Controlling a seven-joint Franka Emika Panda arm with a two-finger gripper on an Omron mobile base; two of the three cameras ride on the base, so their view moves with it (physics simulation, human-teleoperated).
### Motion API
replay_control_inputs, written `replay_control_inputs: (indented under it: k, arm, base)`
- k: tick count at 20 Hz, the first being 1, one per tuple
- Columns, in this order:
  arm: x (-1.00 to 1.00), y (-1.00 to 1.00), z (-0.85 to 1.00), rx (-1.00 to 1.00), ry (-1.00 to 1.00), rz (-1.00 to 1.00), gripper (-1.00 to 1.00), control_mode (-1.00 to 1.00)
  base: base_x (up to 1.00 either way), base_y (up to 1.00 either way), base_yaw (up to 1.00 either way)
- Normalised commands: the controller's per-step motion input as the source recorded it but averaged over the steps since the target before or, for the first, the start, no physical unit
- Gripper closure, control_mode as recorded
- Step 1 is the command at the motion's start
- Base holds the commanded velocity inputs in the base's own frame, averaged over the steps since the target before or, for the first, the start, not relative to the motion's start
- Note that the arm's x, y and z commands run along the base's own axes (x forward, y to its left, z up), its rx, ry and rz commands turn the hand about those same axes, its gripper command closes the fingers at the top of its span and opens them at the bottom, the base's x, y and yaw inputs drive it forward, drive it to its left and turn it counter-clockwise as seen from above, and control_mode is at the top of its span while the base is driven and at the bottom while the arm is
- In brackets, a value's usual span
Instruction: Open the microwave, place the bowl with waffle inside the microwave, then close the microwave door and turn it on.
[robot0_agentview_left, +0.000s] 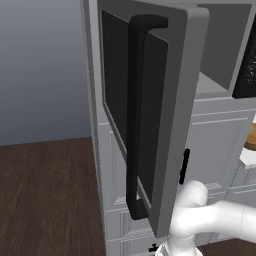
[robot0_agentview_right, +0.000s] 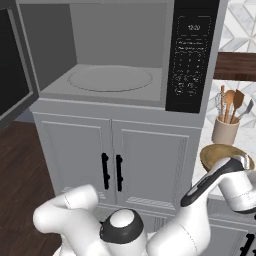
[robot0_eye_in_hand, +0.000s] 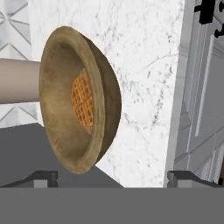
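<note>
2 finger tips: the gripper (robot0_eye_in_hand: 112, 178) sits low in the hand view, spread wide and grasping nothing, so the bowl can fit between.
Bowl: the bowl (robot0_eye_in_hand: 78, 99) is left of middle in the hand view, looking tipped because the hand is rolled.
Waffle: the waffle (robot0_eye_in_hand: 83, 100) lies inside it.
Counter: the white counter (robot0_eye_in_hand: 144, 78) holds the bowl.
Door: the microwave door (robot0_agentview_left: 150, 110) hangs open, middle of the left base view.
Microwave: the microwave (robot0_agentview_right: 115, 75), top of the right base view, waits for the bowl.

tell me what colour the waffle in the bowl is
Orange-brown with a grid pattern; the waffle shows best in the hand view, inside the brown bowl.
</note>
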Motion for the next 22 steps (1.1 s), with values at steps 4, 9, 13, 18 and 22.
replay_control_inputs:
  k: [4, 9, 13, 18, 22]
  arm:
    - [0.25, -0.13, -0.14, 0.00, 0.04, -0.07, -1.00, -1.00]
    - [0.31, -0.13, -0.21, 0.00, 0.00, -0.04, -1.00, -1.00]
    - [0.23, -0.20, -0.19, 0.00, 0.01, -0.03, -1.00, -1.00]
    - [0.25, -0.12, -0.20, 0.03, 0.01, -0.01, -1.00, -1.00]
    - [0.29, -0.09, -0.21, 0.03, 0.02, -0.01, -1.00, -1.00]
  base:
    - [0.00, 0.00, 0.00]
    - [0.00, 0.00, 0.00]
    - [0.00, 0.00, 0.00]
    - [0.00, 0.00, 0.00]
    - [0.00, 0.00, 0.00]
